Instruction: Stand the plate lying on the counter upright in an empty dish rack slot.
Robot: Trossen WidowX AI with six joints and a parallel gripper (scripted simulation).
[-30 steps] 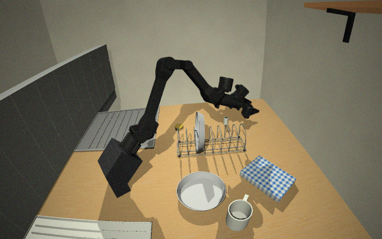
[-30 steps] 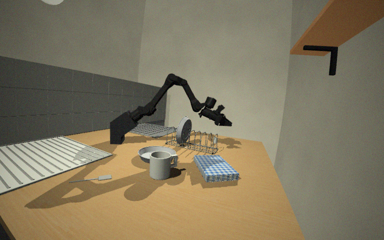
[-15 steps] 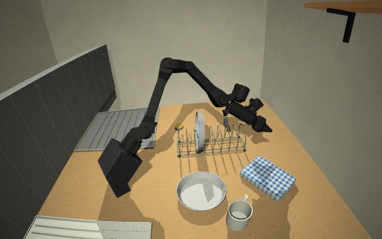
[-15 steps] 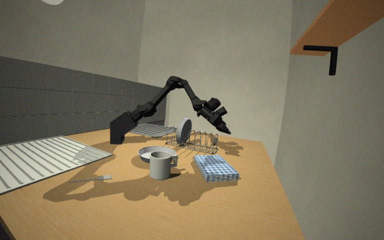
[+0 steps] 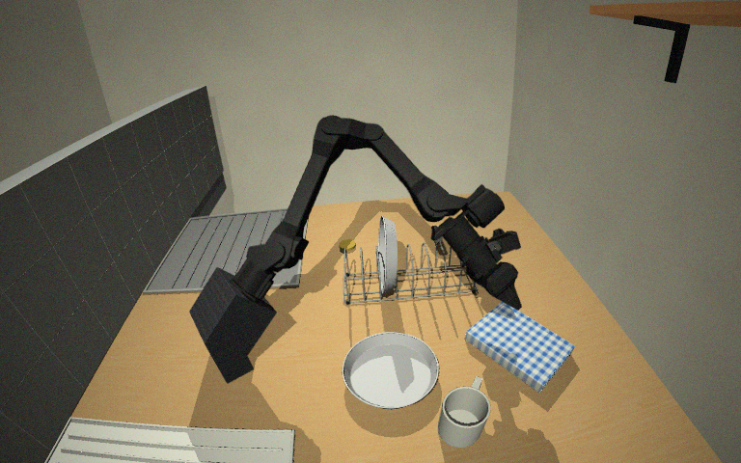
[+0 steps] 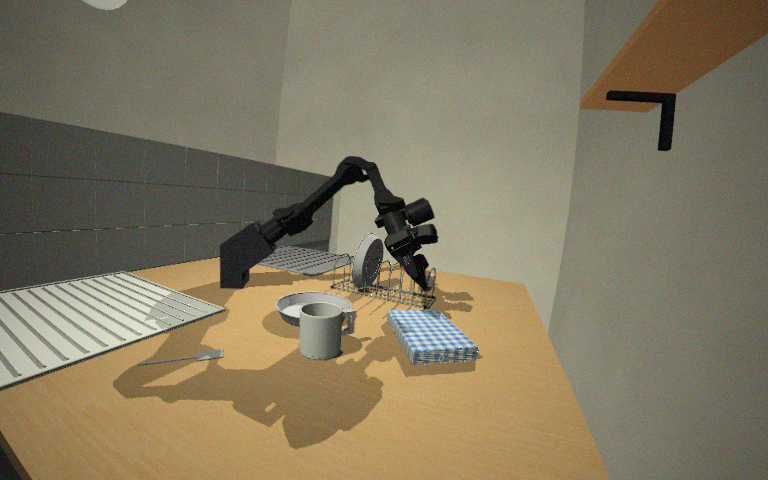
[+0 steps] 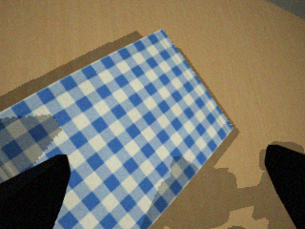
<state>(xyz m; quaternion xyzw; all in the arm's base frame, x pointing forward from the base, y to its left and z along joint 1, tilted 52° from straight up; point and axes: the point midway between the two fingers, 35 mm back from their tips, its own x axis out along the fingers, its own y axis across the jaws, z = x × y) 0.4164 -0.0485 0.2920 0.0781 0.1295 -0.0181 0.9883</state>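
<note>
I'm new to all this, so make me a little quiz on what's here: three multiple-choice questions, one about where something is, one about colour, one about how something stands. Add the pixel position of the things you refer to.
1. Where is the mug?
A) On the wall shelf
B) Inside the dish rack
C) On the counter

2. What colours check the folded cloth?
A) Red and white
B) Blue and white
C) Green and yellow

3. How is the end effector?
A) Open, holding nothing
B) Shut on a plate
C) Shut on the cloth

1: C, the mug [image 5: 461,422] [image 6: 320,333] stands on the wooden counter [image 5: 606,403] [image 6: 481,413].
2: B, blue and white squares cover the cloth [image 5: 521,343] [image 6: 431,333] [image 7: 119,124].
3: A, the end effector [image 7: 168,159] has its fingers wide apart, nothing between them.

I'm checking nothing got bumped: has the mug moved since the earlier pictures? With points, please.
No, the mug [image 5: 460,428] [image 6: 320,333] stands in the same place beside the checked cloth [image 5: 520,346] [image 6: 431,336].
</note>
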